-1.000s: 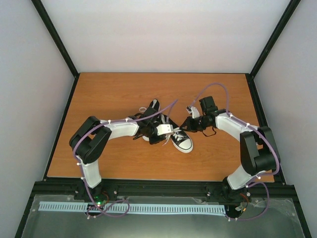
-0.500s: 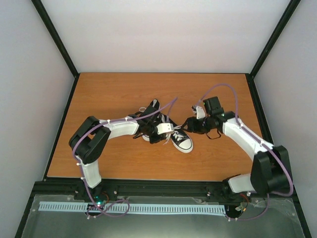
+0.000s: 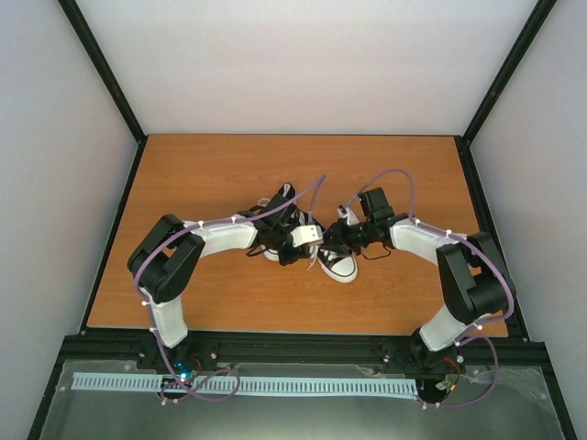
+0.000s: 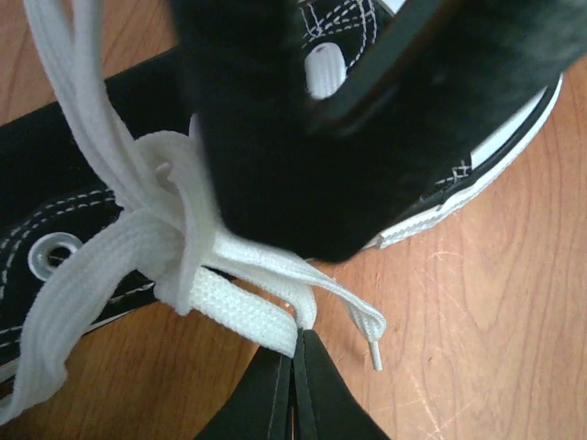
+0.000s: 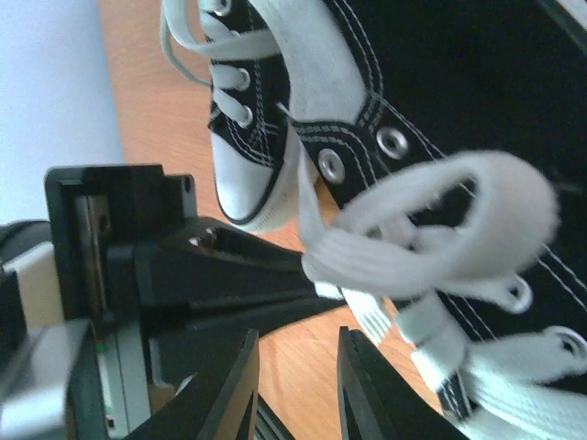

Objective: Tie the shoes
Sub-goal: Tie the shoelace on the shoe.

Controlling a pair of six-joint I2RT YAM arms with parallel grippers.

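Observation:
Two small black shoes with white toe caps lie mid-table, one under the left gripper and the front one just to its right. My left gripper [image 3: 307, 255] [image 4: 295, 341] is shut on a flat white lace [image 4: 234, 307] that runs out from a loose knot [image 4: 170, 243] on the front shoe [image 4: 64, 197]. My right gripper [image 3: 332, 240] [image 5: 295, 371] hovers beside it over the front shoe, open, nothing between its fingers [image 5: 362, 385]. A lace loop [image 5: 459, 206] stands up from the near shoe [image 5: 459, 82]. The other shoe's toe cap [image 5: 243, 179] shows further off.
The right gripper's black body [image 4: 367, 119] fills the top of the left wrist view, close over the shoe. The left gripper's body [image 5: 183, 266] crosses the right wrist view. A lace tip [image 4: 374, 353] rests on the wooden table [image 3: 202, 174]. Black frame rails border the table.
The right arm swung left, in toward the front shoe and the left gripper. Its jaws went from shut to apart. The left arm kept still, holding the lace.

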